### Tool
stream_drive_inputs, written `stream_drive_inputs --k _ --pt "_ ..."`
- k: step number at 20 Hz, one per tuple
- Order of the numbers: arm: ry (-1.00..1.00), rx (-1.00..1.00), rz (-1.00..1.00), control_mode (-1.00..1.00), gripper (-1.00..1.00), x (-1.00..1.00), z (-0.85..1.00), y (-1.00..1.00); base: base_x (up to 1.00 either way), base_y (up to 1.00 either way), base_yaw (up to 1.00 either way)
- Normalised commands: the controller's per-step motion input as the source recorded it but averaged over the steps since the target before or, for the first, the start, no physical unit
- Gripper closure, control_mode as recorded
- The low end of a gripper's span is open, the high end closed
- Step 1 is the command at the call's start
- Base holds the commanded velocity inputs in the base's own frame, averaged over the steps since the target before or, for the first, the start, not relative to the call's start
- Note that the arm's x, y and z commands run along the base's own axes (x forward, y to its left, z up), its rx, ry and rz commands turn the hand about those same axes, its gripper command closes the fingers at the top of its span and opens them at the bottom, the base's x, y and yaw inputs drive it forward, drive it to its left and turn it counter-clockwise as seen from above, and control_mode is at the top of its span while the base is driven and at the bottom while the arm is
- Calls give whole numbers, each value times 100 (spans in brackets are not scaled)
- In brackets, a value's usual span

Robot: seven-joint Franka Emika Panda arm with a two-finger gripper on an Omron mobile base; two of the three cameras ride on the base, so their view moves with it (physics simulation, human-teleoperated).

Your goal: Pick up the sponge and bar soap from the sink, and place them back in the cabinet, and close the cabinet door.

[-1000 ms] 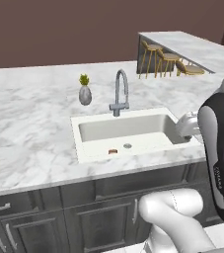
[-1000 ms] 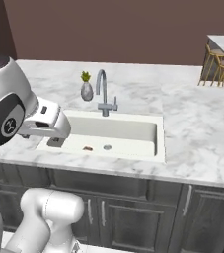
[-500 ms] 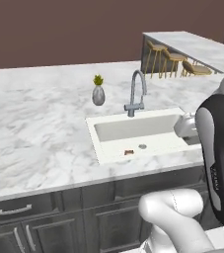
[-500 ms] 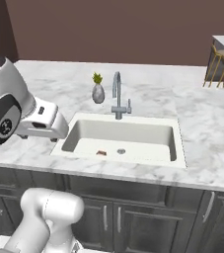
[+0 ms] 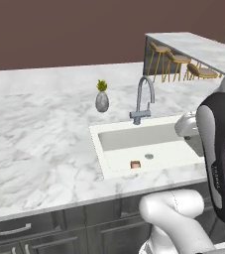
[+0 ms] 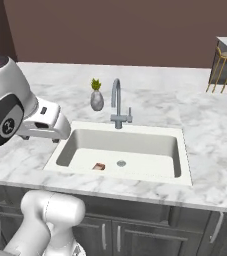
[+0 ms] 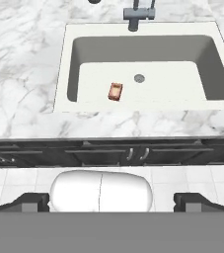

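Note:
The cream-white sink [image 5: 96, 141] [image 6: 185, 160] [image 7: 61, 74] is set into the marble counter. A small pinkish-brown bar soap [image 5: 135, 164] [image 6: 99, 166] [image 7: 115, 91] lies flat on its floor, just left of the drain. The sponge, the cabinet and the cabinet door are out of view. My gripper [image 7: 112, 201] is open, its dark fingertips [image 7: 34, 200] wide apart with nothing between them. It hangs in front of the counter, above the floor, well short of the sink. The white hand [image 6: 47, 125] hovers in front of the counter.
A grey gooseneck faucet [image 5: 143, 99] [image 6: 116, 102] stands behind the basin. A small grey vase with a plant [image 5: 102, 100] [image 6: 96, 100] sits to its left. Dark drawers and doors [image 7: 108, 153] run under the counter. Bar stools [image 5: 176, 62] stand at the far right.
The whole picture has shifted: the base has driven, so the sink and faucet sit further right in the left base view. The bar soap has not moved in the sink. The gripper stays open.

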Motion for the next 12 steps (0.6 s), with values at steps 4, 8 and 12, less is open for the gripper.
stream_drive_inputs --k 4,8,12 --pt "0 0 0 100 -100 0 0 0 6 19 0" --pt "0 0 0 100 -100 0 0 0 19 30 0" --pt "0 0 0 100 -100 0 0 0 25 35 0"
